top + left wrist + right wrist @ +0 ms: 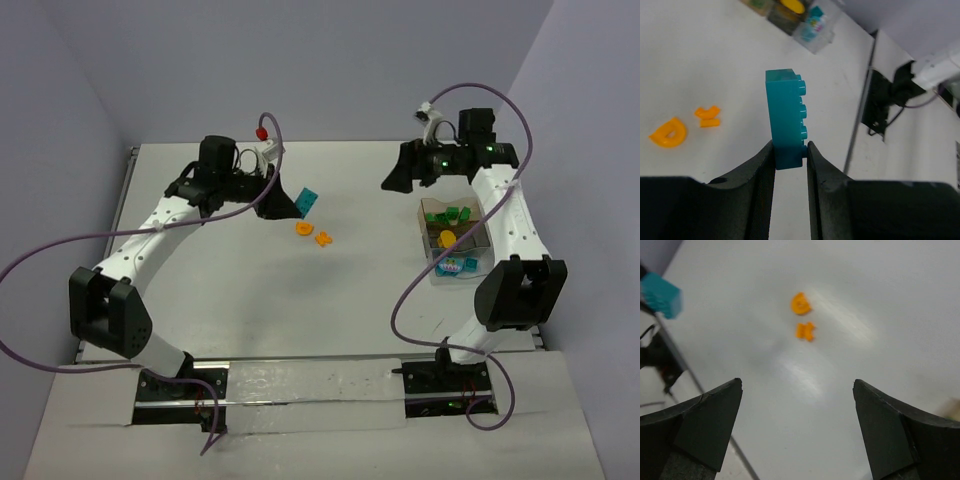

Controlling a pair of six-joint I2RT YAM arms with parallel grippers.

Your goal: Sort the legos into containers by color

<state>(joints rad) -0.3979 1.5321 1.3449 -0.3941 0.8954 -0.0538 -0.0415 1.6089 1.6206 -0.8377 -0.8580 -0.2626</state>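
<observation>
Lego (785, 115), teal, upright in the pinch of the left hand (790, 147); right hand (797, 385) spread wide, well apart.

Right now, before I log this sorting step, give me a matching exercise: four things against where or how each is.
1 teal brick
2 orange pieces
3 green bricks
4 right jaws

A loose on the table
B open, empty
C clamped in left jaws
D in the tan box

Pairs: 1-C, 2-A, 3-D, 4-B
</observation>
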